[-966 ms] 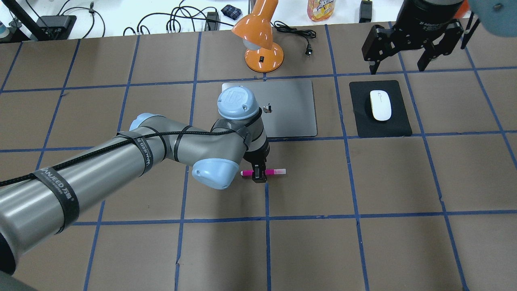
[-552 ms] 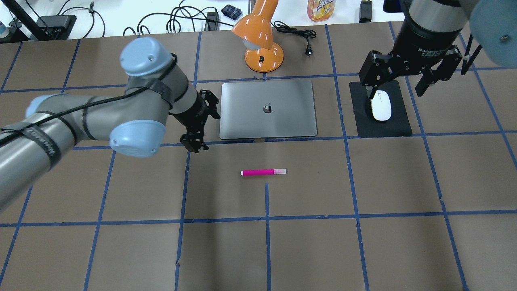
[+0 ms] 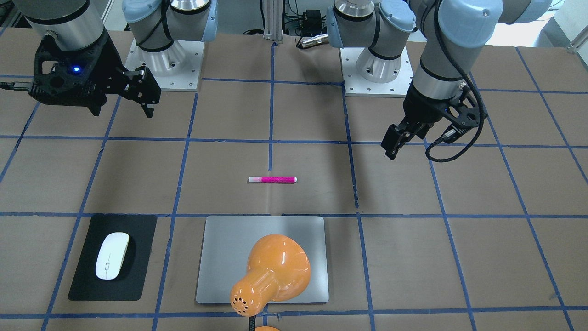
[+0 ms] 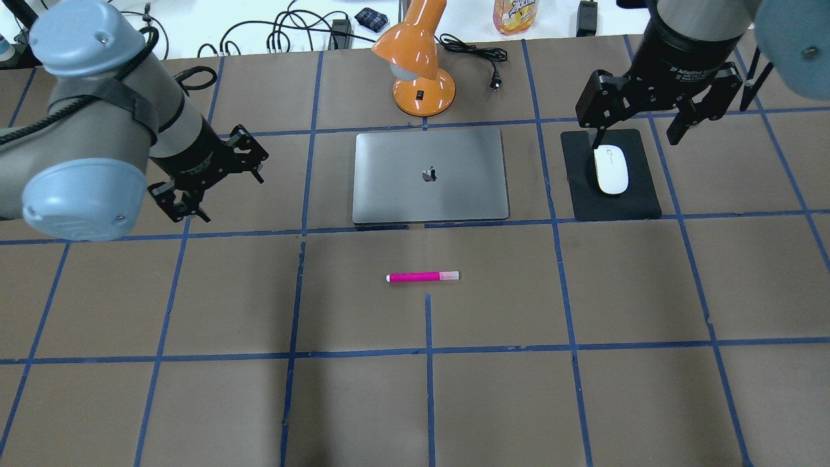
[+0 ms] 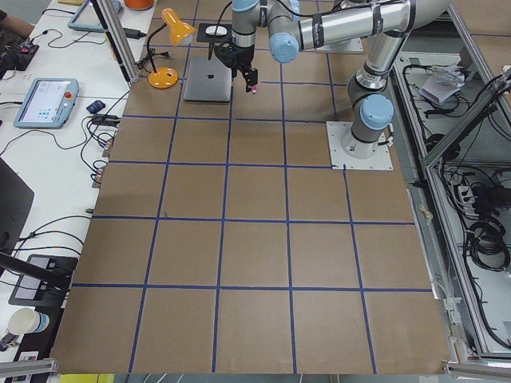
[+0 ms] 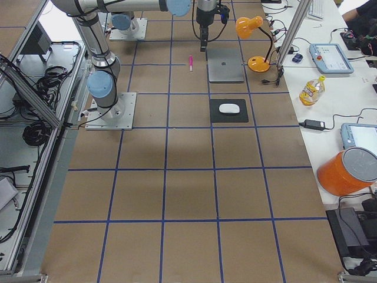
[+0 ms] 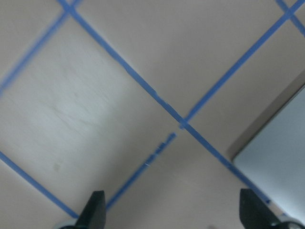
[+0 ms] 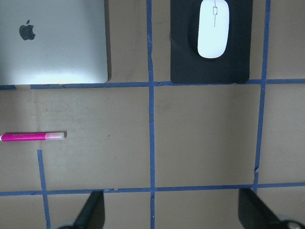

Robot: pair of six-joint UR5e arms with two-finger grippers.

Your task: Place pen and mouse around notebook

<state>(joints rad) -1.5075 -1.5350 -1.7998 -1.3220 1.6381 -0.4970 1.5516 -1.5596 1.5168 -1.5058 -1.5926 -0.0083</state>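
The pink pen (image 4: pixel 423 276) (image 3: pixel 272 179) (image 8: pixel 32 137) lies alone on the brown table, just on the robot's side of the silver-grey notebook (image 4: pixel 429 175) (image 3: pixel 220 257) (image 8: pixel 52 43). To the notebook's right, the white mouse (image 4: pixel 611 168) (image 3: pixel 111 255) (image 8: pixel 213 27) rests on a black mat (image 4: pixel 642 201). My left gripper (image 4: pixel 220 188) (image 3: pixel 420 142) (image 7: pixel 174 214) hangs open and empty to the left of the notebook, whose corner (image 7: pixel 281 171) shows in its wrist view. Above the mat's far edge my right gripper (image 4: pixel 635 136) (image 3: pixel 119 108) (image 8: pixel 174 214) is open and empty.
An orange desk lamp (image 4: pixel 418 58) (image 3: pixel 271 271) stands behind the notebook, its head leaning over it. Cables, a charger and a drink bottle (image 4: pixel 515 14) lie on the white bench past the table's far edge. Blue tape lines grid the table.
My left gripper has left the pen and swung away left, past the notebook's left edge. The pen stays where it was. My right gripper stayed where it was.
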